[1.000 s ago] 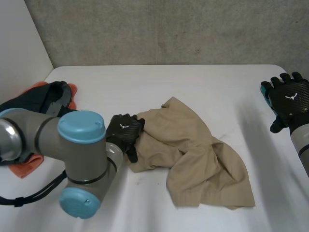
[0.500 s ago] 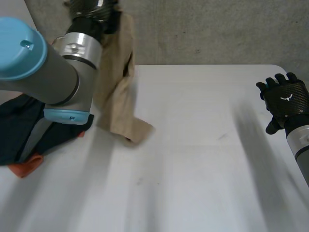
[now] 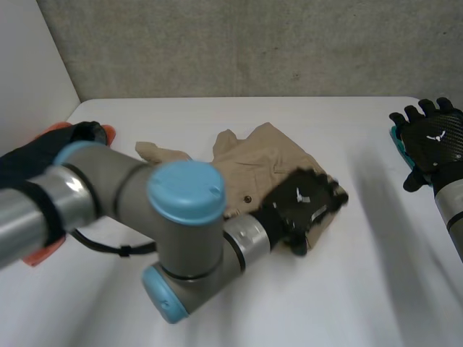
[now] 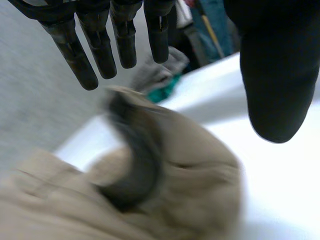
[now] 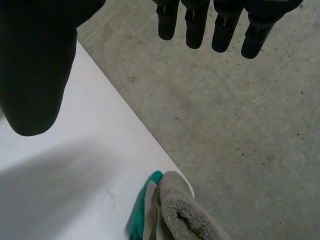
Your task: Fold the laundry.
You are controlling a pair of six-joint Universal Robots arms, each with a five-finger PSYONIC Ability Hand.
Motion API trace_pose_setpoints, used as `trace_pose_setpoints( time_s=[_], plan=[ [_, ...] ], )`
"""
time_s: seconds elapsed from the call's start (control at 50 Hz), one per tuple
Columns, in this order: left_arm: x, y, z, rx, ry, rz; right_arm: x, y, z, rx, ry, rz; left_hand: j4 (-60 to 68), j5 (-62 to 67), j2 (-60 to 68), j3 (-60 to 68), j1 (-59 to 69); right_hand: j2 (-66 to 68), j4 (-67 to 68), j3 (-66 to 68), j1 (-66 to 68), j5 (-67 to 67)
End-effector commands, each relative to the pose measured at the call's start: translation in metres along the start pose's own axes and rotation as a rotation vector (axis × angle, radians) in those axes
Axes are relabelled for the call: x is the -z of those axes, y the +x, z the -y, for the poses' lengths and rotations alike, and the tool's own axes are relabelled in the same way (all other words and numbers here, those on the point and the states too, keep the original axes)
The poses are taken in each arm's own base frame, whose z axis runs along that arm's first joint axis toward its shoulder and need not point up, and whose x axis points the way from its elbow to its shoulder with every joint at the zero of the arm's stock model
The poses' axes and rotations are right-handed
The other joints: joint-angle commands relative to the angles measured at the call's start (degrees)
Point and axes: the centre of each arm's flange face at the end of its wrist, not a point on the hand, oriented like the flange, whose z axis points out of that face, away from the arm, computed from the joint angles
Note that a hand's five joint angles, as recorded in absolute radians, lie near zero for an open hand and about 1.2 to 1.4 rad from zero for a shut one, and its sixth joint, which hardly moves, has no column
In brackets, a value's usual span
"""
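A tan garment lies bunched on the white table, near its middle. My left hand hovers low over the garment's right end, and its arm reaches across the front of the table. In the left wrist view the left hand has straight fingers and a spread thumb, holding nothing, with the tan cloth under its palm. My right hand is raised at the table's right edge, away from the garment. Its fingers are straight and empty.
A pile of dark and orange clothes sits at the table's left edge. A teal and grey towel lies at the right edge below my right hand, also seen past the left fingertips as a grey and teal bundle. A concrete wall stands behind.
The garment, held high at the back left half a second ago, now lies on the table's middle. My left hand has let go and swung down over its right end. The right hand barely moved.
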Motion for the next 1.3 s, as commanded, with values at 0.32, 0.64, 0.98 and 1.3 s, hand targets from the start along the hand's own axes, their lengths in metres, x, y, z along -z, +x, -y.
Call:
trace_pose_setpoints(
  time_s=[0.32, 0.64, 0.98, 1.3],
  plan=[
    [0.074, -0.208, -0.022, 0.014, -0.134, 0.717, -0.019, -0.073, 0.076, -0.327, -0.155, 0.4, 0.5, 0.6, -0.6, -0.8, -0.2, -2.1, -2.0, -1.9, -2.8, -2.7],
    [0.056, -0.261, -0.116, 0.005, -0.224, 0.613, -0.072, -0.164, 0.057, -0.364, -0.165, 0.429, 0.5, 0.6, -0.6, -0.8, -0.2, 4.9, 4.9, 5.1, 4.2, 4.3],
    [0.009, -0.301, -0.054, -0.229, 0.13, 0.673, -0.124, -0.117, 0.143, -0.246, 0.352, 0.106, 60.4, 60.4, 59.3, 59.1, 59.7, 67.9, 68.0, 68.1, 67.2, 67.3],
    [0.051, -0.305, 0.086, -0.188, 0.651, 0.906, -0.112, -0.022, 0.211, -0.229, 0.714, -0.152, 60.4, 60.4, 59.3, 59.1, 59.7, 67.9, 68.0, 68.1, 67.2, 67.3]
  ],
)
